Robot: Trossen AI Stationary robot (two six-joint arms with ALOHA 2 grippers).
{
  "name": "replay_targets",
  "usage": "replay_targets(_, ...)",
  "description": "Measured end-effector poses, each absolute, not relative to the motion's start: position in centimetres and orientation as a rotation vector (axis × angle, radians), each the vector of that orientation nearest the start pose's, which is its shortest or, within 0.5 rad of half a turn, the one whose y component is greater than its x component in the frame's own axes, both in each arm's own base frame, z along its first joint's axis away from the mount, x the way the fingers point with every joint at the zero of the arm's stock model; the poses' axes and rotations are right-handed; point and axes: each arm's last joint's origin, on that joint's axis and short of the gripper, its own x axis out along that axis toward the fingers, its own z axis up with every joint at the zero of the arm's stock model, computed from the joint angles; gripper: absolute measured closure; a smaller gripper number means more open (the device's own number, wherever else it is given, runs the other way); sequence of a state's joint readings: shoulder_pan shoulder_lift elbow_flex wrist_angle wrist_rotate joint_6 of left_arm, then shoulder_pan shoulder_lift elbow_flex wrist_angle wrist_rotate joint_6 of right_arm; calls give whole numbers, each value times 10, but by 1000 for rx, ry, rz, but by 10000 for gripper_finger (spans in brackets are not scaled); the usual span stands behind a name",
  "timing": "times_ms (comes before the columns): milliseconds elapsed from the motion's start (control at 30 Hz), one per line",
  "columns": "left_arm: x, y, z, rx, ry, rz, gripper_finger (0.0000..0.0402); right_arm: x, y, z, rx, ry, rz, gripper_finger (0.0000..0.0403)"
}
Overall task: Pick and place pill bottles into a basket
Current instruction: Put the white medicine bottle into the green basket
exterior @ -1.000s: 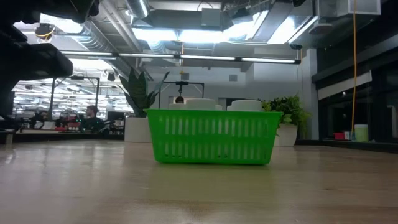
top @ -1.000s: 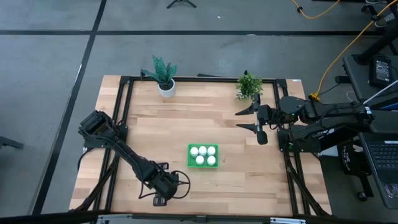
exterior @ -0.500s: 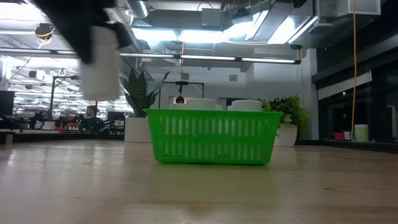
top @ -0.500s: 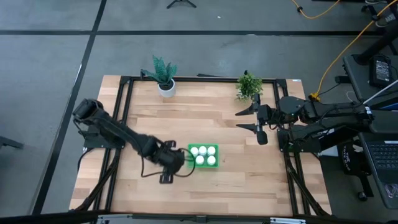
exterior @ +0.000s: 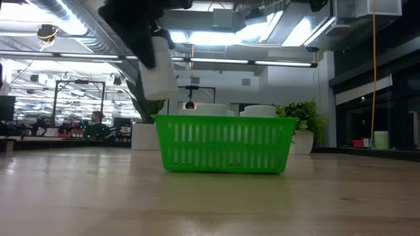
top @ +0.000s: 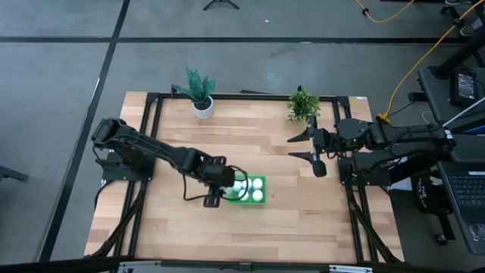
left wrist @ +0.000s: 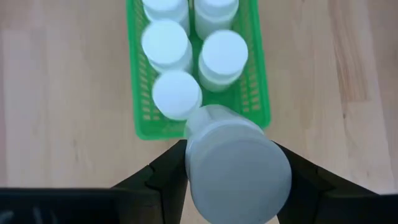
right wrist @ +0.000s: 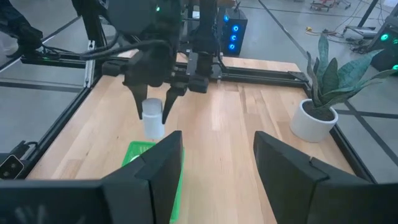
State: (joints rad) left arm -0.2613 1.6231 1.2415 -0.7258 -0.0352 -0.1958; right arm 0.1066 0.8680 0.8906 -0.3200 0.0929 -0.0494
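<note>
A green basket [top: 260, 199] stands in the middle of the table with several white pill bottles [left wrist: 222, 55] upright inside. My left gripper [top: 229, 186] hangs over the basket's left end, shut on one more pill bottle [exterior: 159, 72], which is above the rim [exterior: 223, 119]. In the left wrist view that bottle [left wrist: 237, 167] fills the space between the two fingers. My right gripper [top: 291, 146] stands raised at the table's right side, open, with nothing between its fingers [right wrist: 163, 168]. My left gripper pinches the pill bottle's upper part [right wrist: 153, 107] between its two fingers [left wrist: 166, 177], on two opposite sides of the round wall. The fingers come from above, slanting down. The bottle hangs below them, slightly tilted and clear of the basket and the table.
A spiky plant in a white pot [top: 201, 106] and a bushy plant [top: 303, 103] stand along the far edge. A black frame rail [top: 145, 136] runs around the wooden table [top: 295, 220]. Bare wood lies left, right and near side of the basket.
My left gripper has swung with the pill bottle from near the table's near edge toward the far right and upward, ending over the basket's left end. It has rolled on the way. The bottle has stayed in the fingers, clear of the table.
</note>
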Motion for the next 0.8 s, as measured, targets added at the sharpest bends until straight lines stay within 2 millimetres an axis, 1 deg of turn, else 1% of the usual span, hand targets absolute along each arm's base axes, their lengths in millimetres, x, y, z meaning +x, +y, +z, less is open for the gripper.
replay_targets(133,322,-79,251,10,1089,-104,226,185,17,342,-79,298,21,202)
replay_targets(633,326,-79,253,-4,1050,-114,226,184,17,341,-83,304,21,202)
replay_targets(800,331,-83,247,-5,1048,-117,226,184,17,341,-83,304,21,202)
